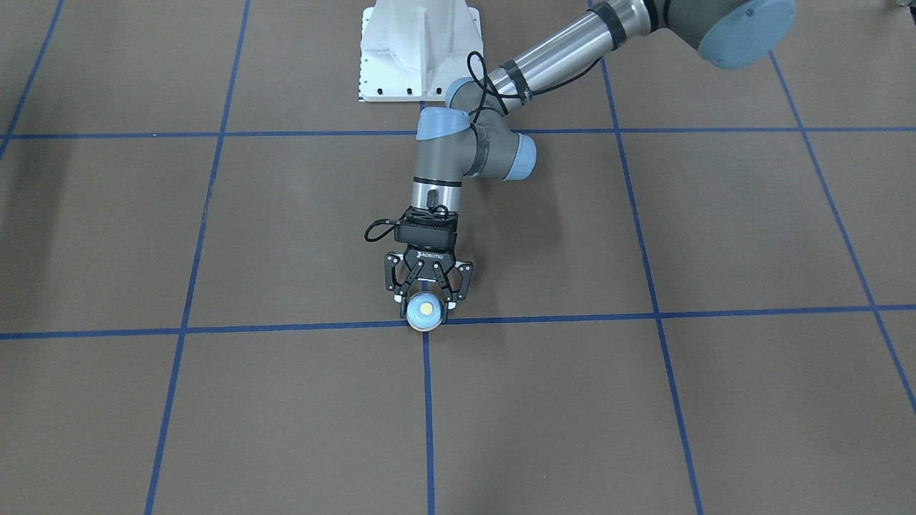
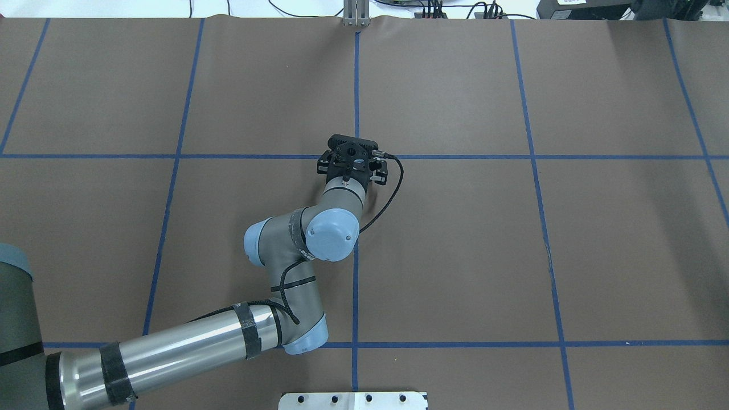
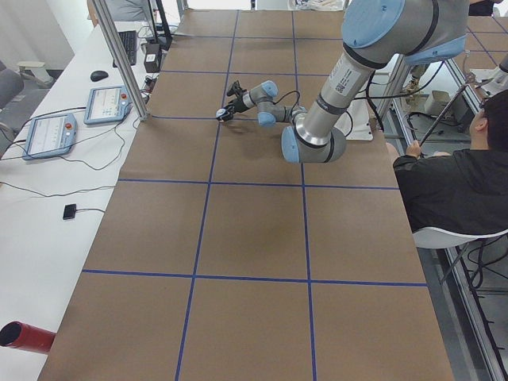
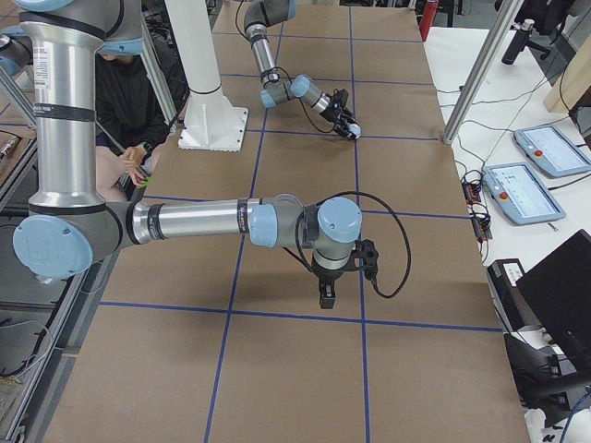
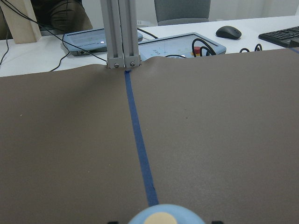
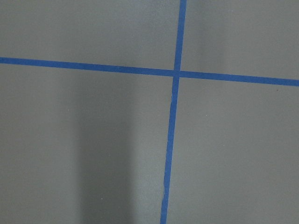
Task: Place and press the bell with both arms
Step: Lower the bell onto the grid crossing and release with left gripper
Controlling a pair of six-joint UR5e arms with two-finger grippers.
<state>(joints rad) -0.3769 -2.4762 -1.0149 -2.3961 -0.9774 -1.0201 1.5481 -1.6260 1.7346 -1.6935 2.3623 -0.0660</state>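
The light-blue bell (image 1: 426,312) with its cream button sits on the blue tape cross at the table's middle. My left gripper (image 1: 426,302) reaches down over it, with a black finger on each side of the dome, shut on it. In the left wrist view only the bell's top (image 5: 163,217) shows at the bottom edge. From overhead the left gripper (image 2: 353,159) hides the bell. My right gripper (image 4: 325,293) shows only in the exterior right view, pointing down above bare brown table near another tape cross (image 6: 176,73). It is open.
The white pedestal (image 1: 418,50) stands at the robot's side of the table. An aluminium post (image 5: 120,32) and teach pendants (image 3: 111,103) lie past the far edge. A seated person (image 3: 452,175) is beside the table. A red cylinder (image 3: 24,337) lies off the table's corner.
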